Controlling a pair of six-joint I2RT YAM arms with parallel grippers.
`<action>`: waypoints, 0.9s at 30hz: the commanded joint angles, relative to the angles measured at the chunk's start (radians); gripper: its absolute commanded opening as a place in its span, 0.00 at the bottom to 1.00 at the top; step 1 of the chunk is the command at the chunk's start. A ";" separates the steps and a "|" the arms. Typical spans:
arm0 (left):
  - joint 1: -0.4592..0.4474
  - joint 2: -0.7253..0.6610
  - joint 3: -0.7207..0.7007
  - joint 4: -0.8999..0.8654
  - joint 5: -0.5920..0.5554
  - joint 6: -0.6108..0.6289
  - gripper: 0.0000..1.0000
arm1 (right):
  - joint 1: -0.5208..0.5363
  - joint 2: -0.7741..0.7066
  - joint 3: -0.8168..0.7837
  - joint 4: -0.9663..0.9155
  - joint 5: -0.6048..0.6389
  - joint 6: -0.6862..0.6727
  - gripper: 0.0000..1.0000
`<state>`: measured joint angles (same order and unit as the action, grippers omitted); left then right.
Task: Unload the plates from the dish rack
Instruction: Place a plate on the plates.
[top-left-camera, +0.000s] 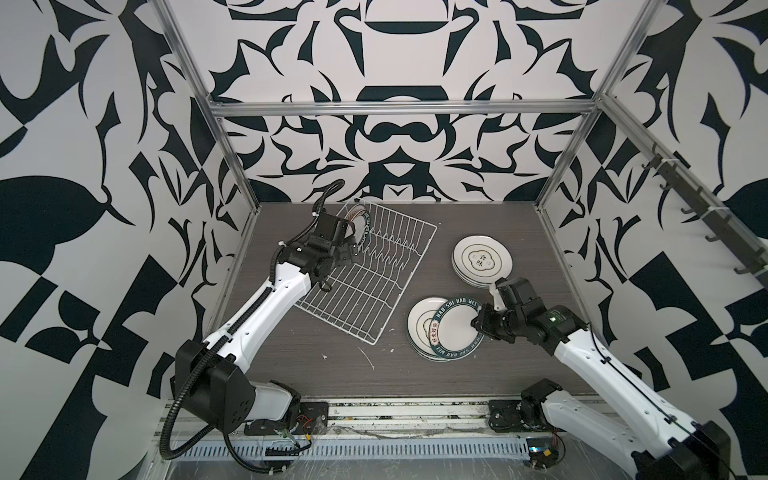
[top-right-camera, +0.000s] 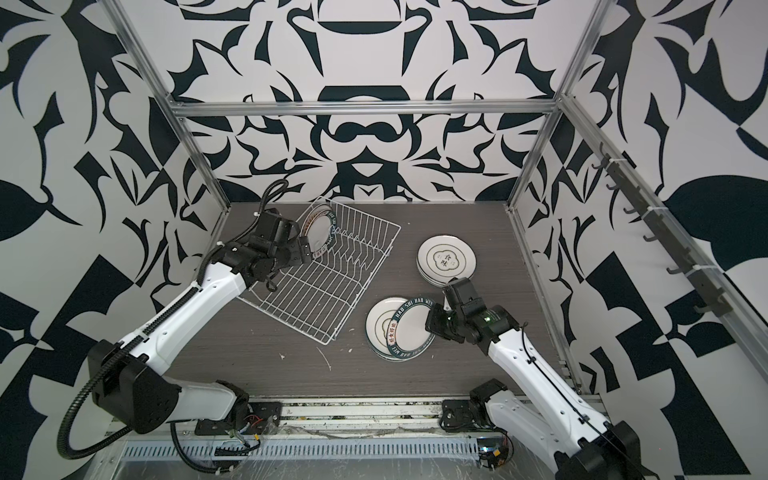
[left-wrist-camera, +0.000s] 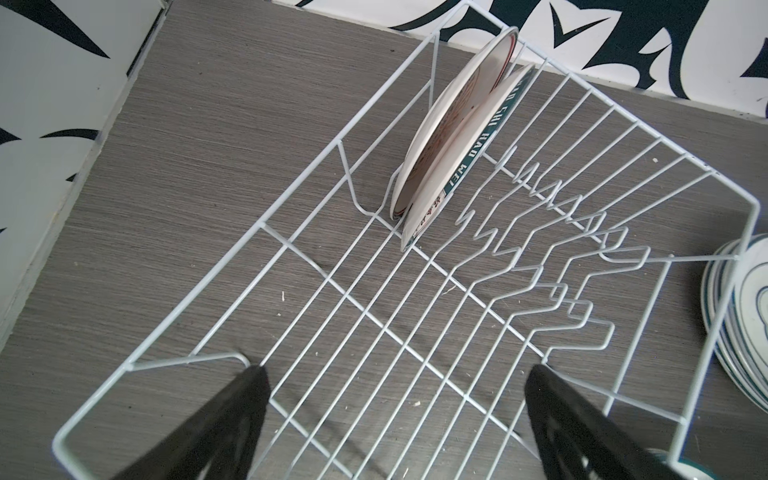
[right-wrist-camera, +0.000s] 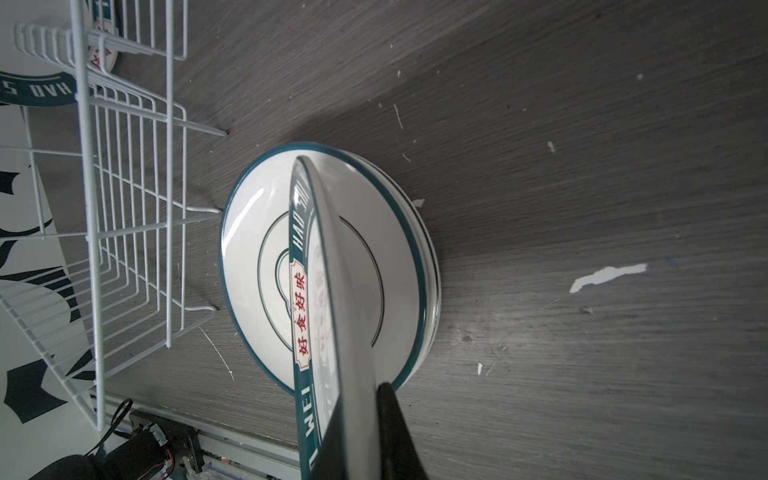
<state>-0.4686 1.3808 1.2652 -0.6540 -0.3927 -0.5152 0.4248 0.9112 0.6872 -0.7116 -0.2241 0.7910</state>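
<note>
Our left gripper hangs spread wide and empty over the dish rack, just beside two plates standing at its far-left end. Our right gripper pinches the right rim of a teal-rimmed plate, which lies tilted on the near stack. Another stack lies farther back.

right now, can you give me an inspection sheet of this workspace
surface: grey wood-grain table, scuffed.
job's things: rack holds two upright plates at its far end; two stacks lie beside it.
clutter: white flecks near the rack's front corner.
pincers: left pincer open over the rack, holding nothing; right pincer shut on a teal-rimmed plate, tilted over the near stack.
cables: black conduit along the left arm; loose wires at the front rail.
surroundings: patterned walls, metal frame, hook rail on the right.
</note>
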 joint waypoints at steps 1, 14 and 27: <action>0.002 -0.021 -0.002 0.004 0.023 0.006 0.99 | -0.001 0.024 -0.025 -0.011 0.007 -0.005 0.17; 0.002 -0.017 -0.013 0.014 0.052 0.013 0.99 | 0.000 0.118 -0.015 0.041 -0.012 -0.012 0.36; 0.002 -0.030 -0.046 0.026 0.059 0.014 0.99 | 0.008 0.183 0.022 0.097 -0.039 -0.002 0.53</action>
<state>-0.4686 1.3750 1.2362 -0.6315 -0.3355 -0.5049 0.4271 1.0954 0.6621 -0.6312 -0.2596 0.7864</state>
